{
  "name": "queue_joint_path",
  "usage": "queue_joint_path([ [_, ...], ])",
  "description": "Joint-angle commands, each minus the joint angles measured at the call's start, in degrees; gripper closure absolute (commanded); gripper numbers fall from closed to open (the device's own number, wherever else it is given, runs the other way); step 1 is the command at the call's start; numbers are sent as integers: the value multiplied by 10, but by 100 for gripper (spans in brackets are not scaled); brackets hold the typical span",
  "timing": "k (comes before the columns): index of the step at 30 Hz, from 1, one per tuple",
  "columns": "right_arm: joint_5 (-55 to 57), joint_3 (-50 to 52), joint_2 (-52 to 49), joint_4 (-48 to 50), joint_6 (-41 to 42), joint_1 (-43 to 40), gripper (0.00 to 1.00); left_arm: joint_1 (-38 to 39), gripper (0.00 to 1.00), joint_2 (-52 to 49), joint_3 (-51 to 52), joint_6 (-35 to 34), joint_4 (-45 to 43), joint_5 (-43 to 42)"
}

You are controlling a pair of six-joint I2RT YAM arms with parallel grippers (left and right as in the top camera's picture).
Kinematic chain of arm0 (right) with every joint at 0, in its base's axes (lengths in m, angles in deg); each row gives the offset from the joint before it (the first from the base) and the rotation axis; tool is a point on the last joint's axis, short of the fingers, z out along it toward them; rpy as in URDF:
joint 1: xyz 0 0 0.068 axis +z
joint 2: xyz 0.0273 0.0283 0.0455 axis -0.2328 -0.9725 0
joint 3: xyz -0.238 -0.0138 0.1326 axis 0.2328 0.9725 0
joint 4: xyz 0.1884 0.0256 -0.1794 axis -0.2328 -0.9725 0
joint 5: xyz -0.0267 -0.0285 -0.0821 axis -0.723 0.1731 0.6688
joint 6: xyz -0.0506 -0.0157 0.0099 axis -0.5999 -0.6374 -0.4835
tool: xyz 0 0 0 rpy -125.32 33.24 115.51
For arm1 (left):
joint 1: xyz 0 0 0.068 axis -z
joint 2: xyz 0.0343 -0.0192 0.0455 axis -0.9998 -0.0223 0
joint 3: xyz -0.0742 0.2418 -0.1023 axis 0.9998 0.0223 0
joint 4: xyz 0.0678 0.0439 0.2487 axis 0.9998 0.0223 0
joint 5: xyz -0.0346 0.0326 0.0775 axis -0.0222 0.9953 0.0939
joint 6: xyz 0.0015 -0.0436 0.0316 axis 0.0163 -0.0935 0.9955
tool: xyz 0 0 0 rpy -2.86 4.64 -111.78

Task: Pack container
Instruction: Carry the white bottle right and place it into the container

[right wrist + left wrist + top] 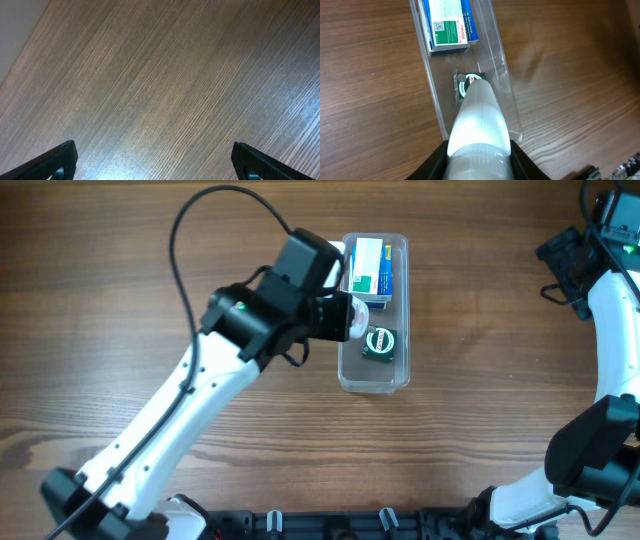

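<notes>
Bright, even overhead light, soft glare on the table (125,165), and the close-up bottle (479,130) blurred.

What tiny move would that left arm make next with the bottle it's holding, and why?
Probably lower it a little. The left end effector grips the small bottle over the container, which already holds a box and a green item; the bottle seems not yet inside.

The bench (480,330) was a brown wood-grain surface, its grain running from left edge to right edge. Directly on it lay the container (373,378), a long clear tub set toward the far edge, roughly midway between left and right, its long sides running far to near.
</notes>
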Motion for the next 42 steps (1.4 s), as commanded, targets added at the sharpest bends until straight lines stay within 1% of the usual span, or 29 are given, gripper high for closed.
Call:
queue_joint_path([
  [1,10,5,-9,1,9,1,0,18,66,-36,-2,-21,-27,15],
  [11,10,5,-9,1,9,1,0,23,66,-118,-2,-31,-59,16],
  [15,10,5,-9,1,9,1,0,24,66,-139,-2,-31,-75,40],
  [21,10,5,-9,1,9,1,0,25,66,-159,-2,-31,-104,101],
  [25,10,5,-9,1,9,1,0,27,66,-175,-2,-29,-121,106],
  [29,10,5,-9,1,9,1,0,33,67,-193,-2,-30,-115,129],
  [39,10,5,-9,1,9,1,0,43,66,-210,-2,-32,-107,131],
  [42,10,5,-9,1,9,1,0,44,65,-223,-2,-32,-103,131],
])
